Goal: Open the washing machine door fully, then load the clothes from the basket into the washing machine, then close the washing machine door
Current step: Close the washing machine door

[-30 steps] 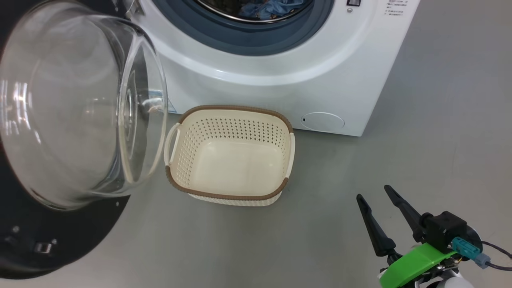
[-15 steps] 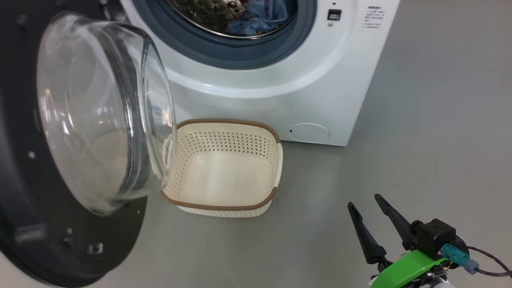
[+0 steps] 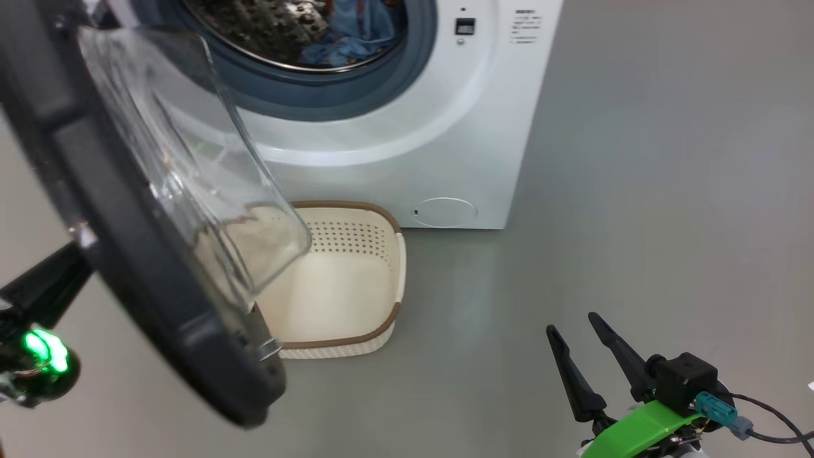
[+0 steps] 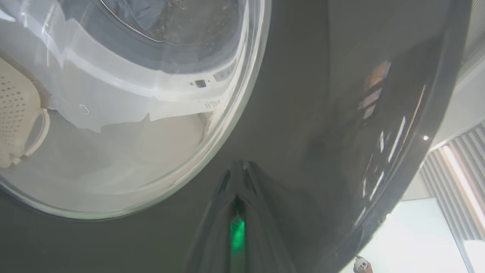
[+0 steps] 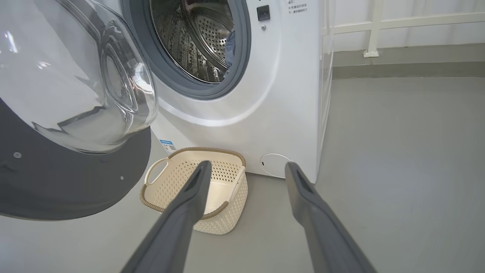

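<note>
The washing machine (image 3: 445,127) stands with its drum uncovered, and blue clothes (image 3: 346,32) lie inside it. The washing machine door (image 3: 127,242) hangs part-way round, its glass bowl over the basket's left end. Behind the door, my left gripper (image 3: 67,267) is shut, with its tips (image 4: 238,170) against the door's black outer face (image 4: 322,113). The basket (image 3: 381,331) sits on the floor before the machine with nothing in it. My right gripper (image 3: 572,324) is open and holds nothing, low at the right. From its wrist, the right gripper (image 5: 247,166) points toward the basket (image 5: 197,149).
Grey floor spreads to the right of the machine (image 5: 288,94). A round white cover (image 3: 444,212) sits low on the machine's front. A white railing (image 5: 373,30) runs along the far wall.
The door has swung round from wide open toward the drum opening, now covering part of the basket. My left gripper has come into the head view behind it. The camera has shifted.
</note>
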